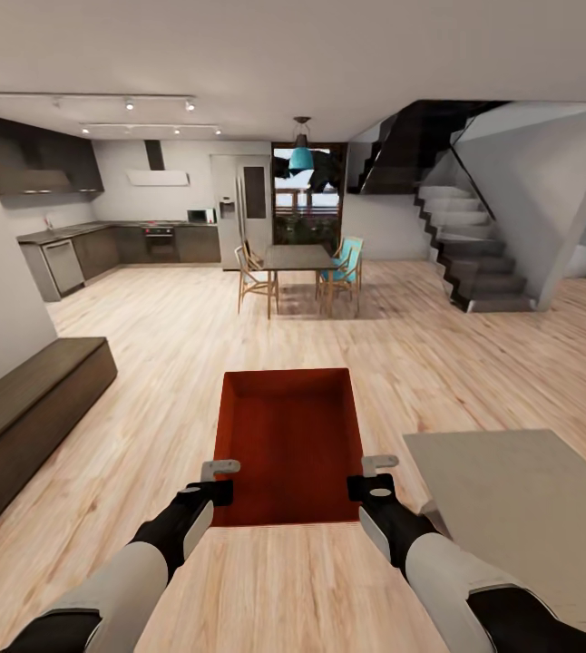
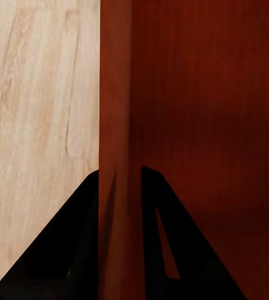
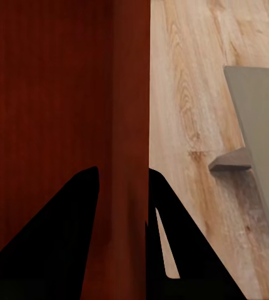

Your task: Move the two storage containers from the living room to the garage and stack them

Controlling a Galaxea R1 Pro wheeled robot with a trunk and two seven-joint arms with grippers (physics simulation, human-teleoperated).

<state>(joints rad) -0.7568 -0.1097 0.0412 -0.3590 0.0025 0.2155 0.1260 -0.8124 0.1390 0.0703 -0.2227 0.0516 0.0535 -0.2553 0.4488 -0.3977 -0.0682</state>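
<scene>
Fingers (image 2: 75,250) of my left gripper (image 1: 209,491) straddle the left wall of the red-orange storage container (image 1: 288,444), one inside and one outside, clamped on it. My right gripper (image 1: 371,488) pinches the opposite wall the same way, its fingers (image 3: 65,244) on either side of that wall. I see the container held level between both arms above the light wood-plank floor (image 1: 175,336). A dark-brown bench (image 1: 30,404) runs along the left wall; a pale grey table (image 1: 520,490) sits just beside my right arm.
</scene>
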